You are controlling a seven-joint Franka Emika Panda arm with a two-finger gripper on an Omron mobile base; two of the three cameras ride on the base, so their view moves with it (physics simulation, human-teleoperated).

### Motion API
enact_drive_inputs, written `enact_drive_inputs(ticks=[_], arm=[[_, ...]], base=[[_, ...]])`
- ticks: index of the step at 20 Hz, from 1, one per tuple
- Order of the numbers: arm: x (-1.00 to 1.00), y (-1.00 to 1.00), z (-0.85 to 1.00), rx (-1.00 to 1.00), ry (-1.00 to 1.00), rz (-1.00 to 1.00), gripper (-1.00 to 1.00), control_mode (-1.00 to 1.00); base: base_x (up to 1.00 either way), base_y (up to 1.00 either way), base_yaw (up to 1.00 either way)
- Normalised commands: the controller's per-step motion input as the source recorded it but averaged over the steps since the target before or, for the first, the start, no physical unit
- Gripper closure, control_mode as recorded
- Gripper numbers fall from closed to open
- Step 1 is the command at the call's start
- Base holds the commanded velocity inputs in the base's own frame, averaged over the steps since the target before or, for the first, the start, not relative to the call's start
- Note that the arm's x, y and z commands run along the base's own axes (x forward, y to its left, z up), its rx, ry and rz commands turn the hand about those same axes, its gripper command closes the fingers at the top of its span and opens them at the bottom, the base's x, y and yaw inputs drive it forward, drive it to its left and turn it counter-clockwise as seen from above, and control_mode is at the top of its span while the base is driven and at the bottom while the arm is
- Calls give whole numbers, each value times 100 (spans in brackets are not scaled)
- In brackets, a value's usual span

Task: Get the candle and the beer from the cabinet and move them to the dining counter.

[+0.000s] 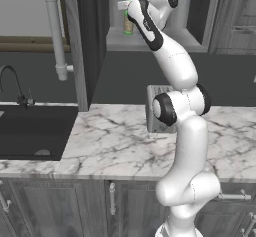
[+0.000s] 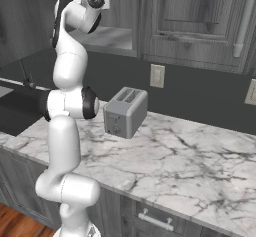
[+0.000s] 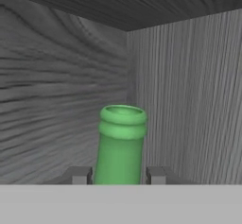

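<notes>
Left base view: arm reaches up into open cabinet (image 1: 95, 41). Beer (image 1: 128, 23) stands on cabinet shelf, mostly hidden behind wrist. Black sink (image 1: 30, 131) at left, marble worktop (image 1: 115, 141) below.

Right base view: arm raised to cabinet (image 2: 195, 16) opening; toaster (image 2: 125, 112) on marble worktop (image 2: 190, 161), wall outlet (image 2: 157, 75) behind it.

Hand view: green neck of beer (image 3: 120, 142) sits between fingertips (image 3: 79, 175), one either side, inside cabinet (image 3: 189, 90). Gripper (image 3: 118, 176) straddles neck; cannot tell whether jaws are clenched on glass.
</notes>
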Motion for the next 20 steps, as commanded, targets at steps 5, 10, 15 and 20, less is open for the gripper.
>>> enact_drive_inputs(ticks=[5, 10, 15, 20], arm=[[0, 0, 0, 0, 0, 0, 100, -100], [0, 0, 0, 0, 0, 0, 100, -100], [0, 0, 0, 0, 0, 0, 100, -100], [0, 0, 0, 0, 0, 0, 100, -100]], base=[[0, 0, 0], [0, 0, 0], [0, 0, 0], [0, 0, 0]])
